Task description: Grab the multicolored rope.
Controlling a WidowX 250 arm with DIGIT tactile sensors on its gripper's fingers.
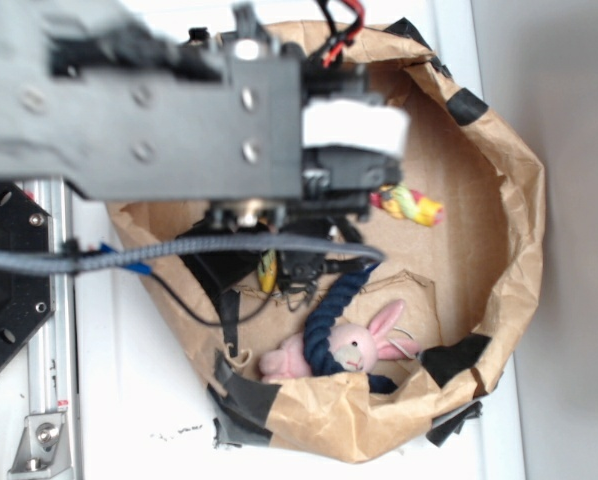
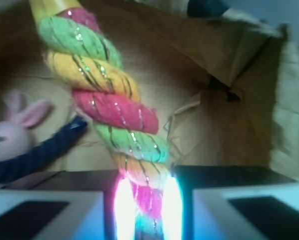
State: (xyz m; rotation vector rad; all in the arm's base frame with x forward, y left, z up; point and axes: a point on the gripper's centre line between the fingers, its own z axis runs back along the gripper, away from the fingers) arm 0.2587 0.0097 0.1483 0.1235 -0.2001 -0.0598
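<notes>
My pincer (image 2: 148, 210) at the bottom centre of the wrist view is clamped on the multicolored rope (image 2: 107, 100), whose long axis runs away toward the upper left.

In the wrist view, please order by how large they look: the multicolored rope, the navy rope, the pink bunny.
1. multicolored rope, though nearness to the camera enlarges it
2. and 3. navy rope and pink bunny: both cut by the frame edge, too alike to rank.
</notes>
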